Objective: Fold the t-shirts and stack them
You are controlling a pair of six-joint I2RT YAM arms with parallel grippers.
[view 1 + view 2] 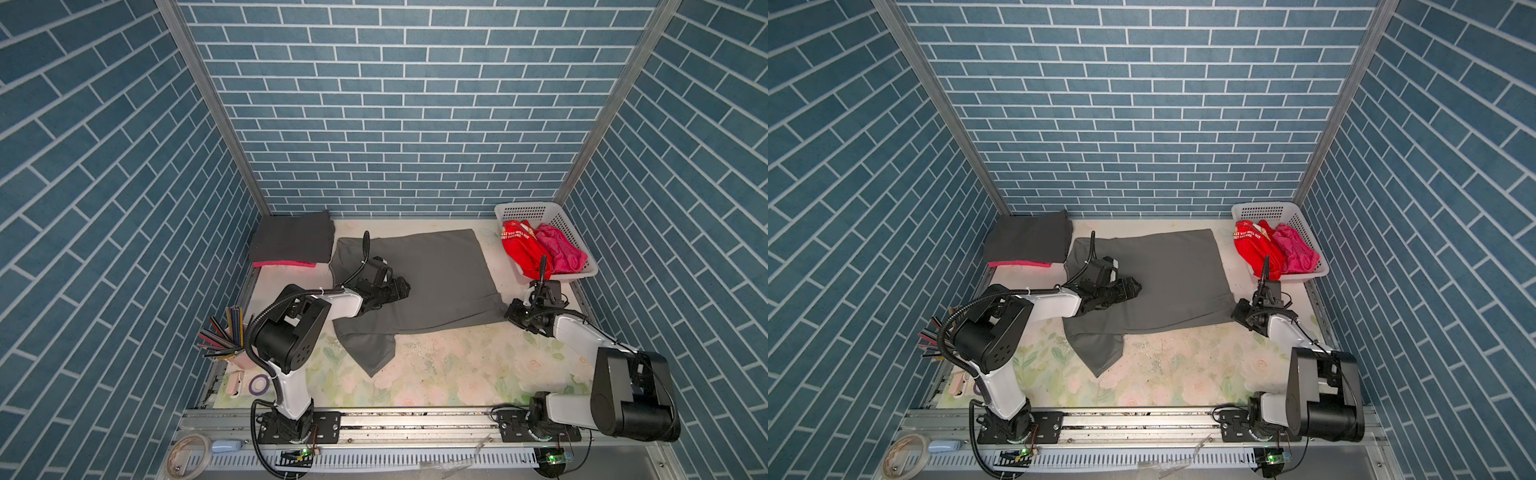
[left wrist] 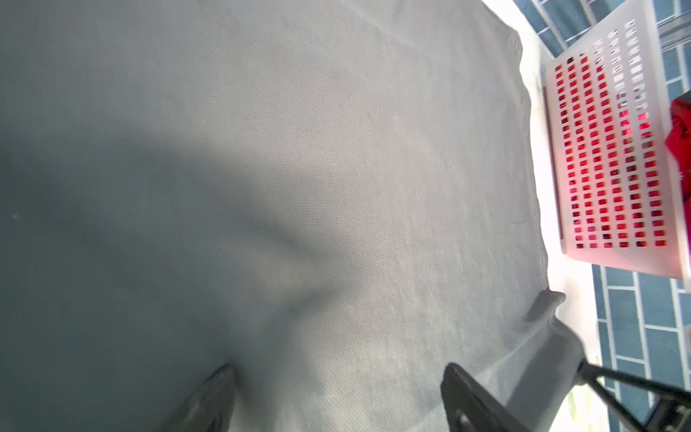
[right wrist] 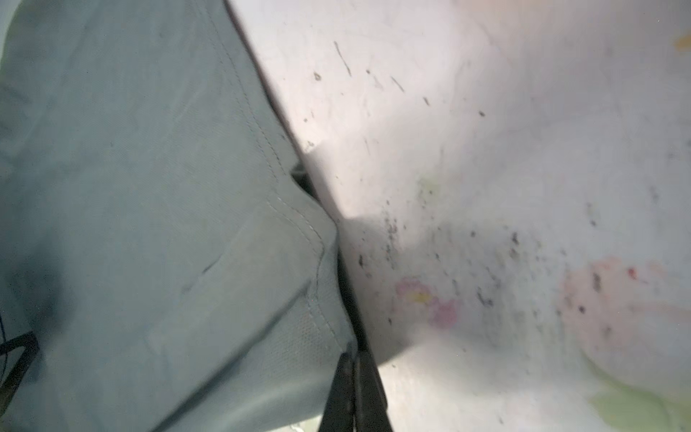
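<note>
A large mid-grey t-shirt (image 1: 440, 282) (image 1: 1175, 278) lies spread across the middle of the table, one sleeve pointing to the front. My left gripper (image 1: 405, 286) (image 2: 338, 368) hovers low over its left half, open, with only flat cloth between the fingers. My right gripper (image 1: 508, 312) (image 3: 353, 357) is shut on the shirt's near right hem corner (image 3: 321, 329), which lifts slightly off the table. A folded charcoal t-shirt (image 1: 293, 241) rests on a folded magenta-pink one (image 1: 282, 264) at the back left. A red t-shirt with white lettering (image 1: 521, 249) and a magenta-pink one (image 1: 559, 249) lie crumpled in the basket.
The white perforated basket (image 1: 536, 208) (image 2: 613, 258) stands at the back right by the wall. A cup of coloured pencils (image 1: 232, 345) and a tape roll (image 1: 259, 380) sit at the front left. Blue brick walls close three sides.
</note>
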